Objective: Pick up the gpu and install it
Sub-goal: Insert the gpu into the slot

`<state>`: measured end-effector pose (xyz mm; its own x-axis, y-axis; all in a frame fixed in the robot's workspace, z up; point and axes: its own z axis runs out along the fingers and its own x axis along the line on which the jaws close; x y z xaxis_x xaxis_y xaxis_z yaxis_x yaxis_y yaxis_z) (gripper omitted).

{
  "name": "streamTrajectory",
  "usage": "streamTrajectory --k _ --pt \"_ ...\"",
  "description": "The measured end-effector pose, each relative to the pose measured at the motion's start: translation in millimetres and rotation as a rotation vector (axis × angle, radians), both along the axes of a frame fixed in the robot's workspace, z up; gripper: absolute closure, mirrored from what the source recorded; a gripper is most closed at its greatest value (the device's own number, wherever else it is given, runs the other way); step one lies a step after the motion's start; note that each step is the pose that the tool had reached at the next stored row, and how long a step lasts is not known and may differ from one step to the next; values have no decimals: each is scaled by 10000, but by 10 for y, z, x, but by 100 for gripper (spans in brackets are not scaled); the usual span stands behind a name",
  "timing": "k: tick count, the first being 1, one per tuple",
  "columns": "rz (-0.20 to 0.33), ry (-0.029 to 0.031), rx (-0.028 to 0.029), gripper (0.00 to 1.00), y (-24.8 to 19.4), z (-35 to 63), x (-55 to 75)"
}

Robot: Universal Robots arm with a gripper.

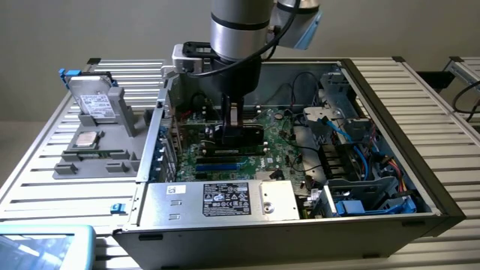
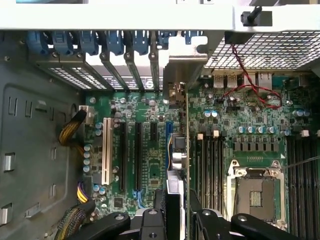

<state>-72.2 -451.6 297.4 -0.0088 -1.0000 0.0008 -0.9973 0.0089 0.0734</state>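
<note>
Green motherboard (image 1: 281,140) lies flat in the open PC case (image 1: 390,112) on a slatted metal bench (image 1: 45,185). Arm (image 1: 240,28) comes straight down into the case. Hand (image 1: 235,125) is low over the board, toward the far side and the exterior view's left. Hand is clamped on the gpu (image 1: 246,138): card on edge, upright, black cooler showing just under the fingers.

Wrist view: gpu (image 2: 180,150) is seen edge-on, a thin strip running from between the fingers (image 2: 205,222) of the hand (image 2: 175,217) out to its silver bracket (image 2: 186,70). Bracket sits at the case's rear wall, just beside the row of blue slot latches (image 2: 100,42). Card lines up over the blue slot (image 2: 167,140), between the black expansion slots (image 2: 122,155) and the memory slots (image 2: 210,165). Cannot tell if the card edge is seated in the slot or just above it. White slot (image 2: 106,150) is beyond the black ones. CPU socket (image 2: 255,192) is on the other side of the memory slots. Red wire (image 2: 250,92) runs near the rear ports.

Exterior view: silver power supply (image 1: 217,199) at the near edge of the case, blue cables (image 1: 375,205) in the near corner on the exterior view's right. Outside the case, on the exterior view's left, a grey fixture (image 1: 98,157) on the bench holds a white-labelled hard drive (image 1: 94,104) propped tilted at its far end and a small square chip (image 1: 86,139) nearer. Both are well apart from the hand.
</note>
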Motion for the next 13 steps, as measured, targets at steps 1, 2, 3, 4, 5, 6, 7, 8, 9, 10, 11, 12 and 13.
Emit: streamTrajectory --k 1,2,3,4,5,6,7,8,9,10,11,12,13 --pt "-4 4 3 72 -6 -16 0" --pt "-11 10 2 72 -9 -32 0" --pt "-18 17 2 72 -12 -47 -1" --pt "-22 25 0 72 -14 -59 0" --pt "-23 34 1 72 -15 -67 0" --pt "-23 53 0 72 -16 -69 0" --pt "-23 54 -1 72 -16 -69 0" --pt "-23 54 0 72 -16 -69 0" --pt "-24 55 0 72 -16 -69 0" --pt "-23 54 2 72 -15 -72 -1" --pt "-24 53 4 72 -15 -79 -5" --pt "-23 52 5 72 -16 -86 -11" --pt "-23 53 1 72 -17 -97 -20"
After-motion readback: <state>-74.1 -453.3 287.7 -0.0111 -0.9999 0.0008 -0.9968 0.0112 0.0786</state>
